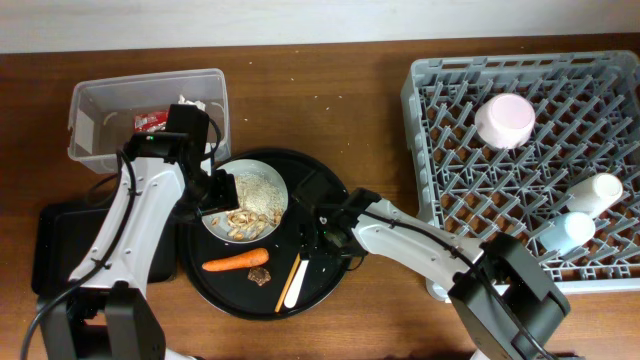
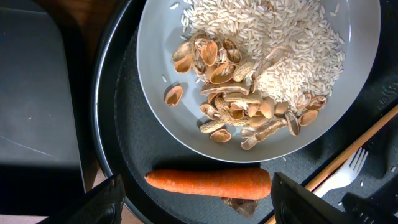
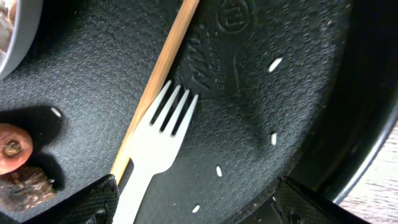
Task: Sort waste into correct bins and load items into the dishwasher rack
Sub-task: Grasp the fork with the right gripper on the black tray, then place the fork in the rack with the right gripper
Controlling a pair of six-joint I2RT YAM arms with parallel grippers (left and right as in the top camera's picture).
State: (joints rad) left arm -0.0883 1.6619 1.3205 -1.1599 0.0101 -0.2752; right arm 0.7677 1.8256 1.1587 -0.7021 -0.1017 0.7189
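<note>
A pale plate (image 1: 284, 205) of white rice (image 2: 286, 50) and beige shells (image 2: 236, 106) sits on the round black tray (image 1: 320, 185). In front of it lie the orange carrot (image 1: 235, 262), brown crumb (image 1: 260, 275), white fork (image 1: 293, 283) and wooden chopstick (image 1: 284, 284). My left gripper (image 1: 215, 198) is open and empty above the plate's left edge, and in its wrist view the carrot (image 2: 208, 182) lies between its fingers (image 2: 199, 208). My right gripper (image 1: 318, 238) is open and empty, and its fingers (image 3: 196, 208) hover just right of the fork (image 3: 158, 143) and chopstick (image 3: 155, 81).
The clear tub (image 1: 90, 150) at the back left holds the red wrapper (image 1: 150, 121). The shallow black rectangular tray (image 1: 50, 250) lies left of the round tray. The grey rack (image 1: 450, 130) on the right holds an upturned white bowl (image 1: 505, 120), a white cup (image 1: 597, 190) and a light blue cup (image 1: 565, 232).
</note>
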